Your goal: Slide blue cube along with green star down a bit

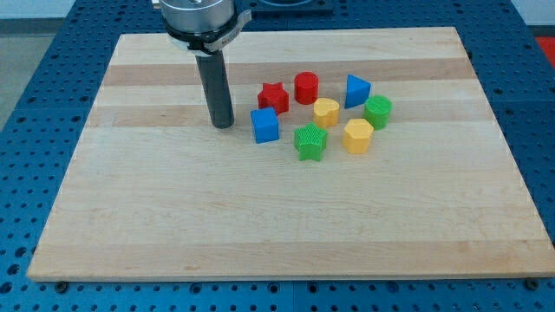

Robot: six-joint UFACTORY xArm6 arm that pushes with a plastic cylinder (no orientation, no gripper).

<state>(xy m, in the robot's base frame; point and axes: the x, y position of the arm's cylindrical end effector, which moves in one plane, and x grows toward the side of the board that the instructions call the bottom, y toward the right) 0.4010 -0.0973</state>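
The blue cube (265,125) sits near the middle of the wooden board (260,225). The green star (310,141) lies just to its right and slightly lower, close to it but apart. My tip (224,126) rests on the board to the left of the blue cube, a small gap away, at about the cube's height in the view. It touches no block.
A cluster lies to the right of and above the two blocks: a red star (273,96), a red cylinder (306,87), a blue triangular block (356,90), a yellow heart-like block (326,112), a green cylinder (378,112), a yellow hexagonal block (357,136).
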